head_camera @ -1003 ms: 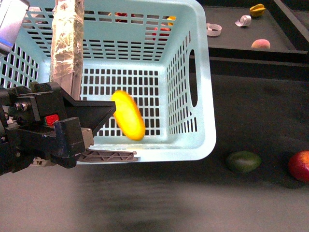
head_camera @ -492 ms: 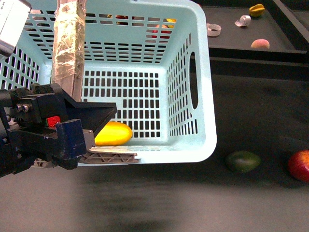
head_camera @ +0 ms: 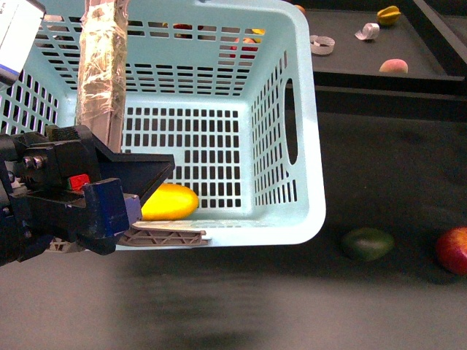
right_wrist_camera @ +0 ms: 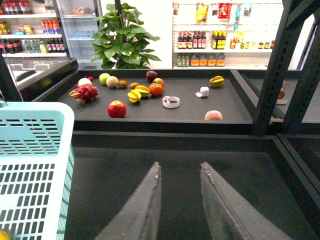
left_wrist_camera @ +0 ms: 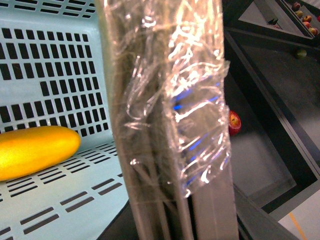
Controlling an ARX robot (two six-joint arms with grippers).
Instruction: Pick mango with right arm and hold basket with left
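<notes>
Dropped mango (head_camera: 175,201), smooth bright-yellow oval, now rests on basket (head_camera: 311,146) floor; left gripper (head_camera: 146,211) clamps taped handle (head_camera: 102,65); right gripper (right_wrist_camera: 181,167) slightly parted, empty.

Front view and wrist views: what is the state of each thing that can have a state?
basket: upright, holds the mango.
mango: lying on its side, loose.
left claw: shut on the basket handle.
right claw: open, empty.

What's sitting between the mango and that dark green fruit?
In the front view, only the basket's slotted side wall and rim stand between the mango and the dark green fruit.
</notes>
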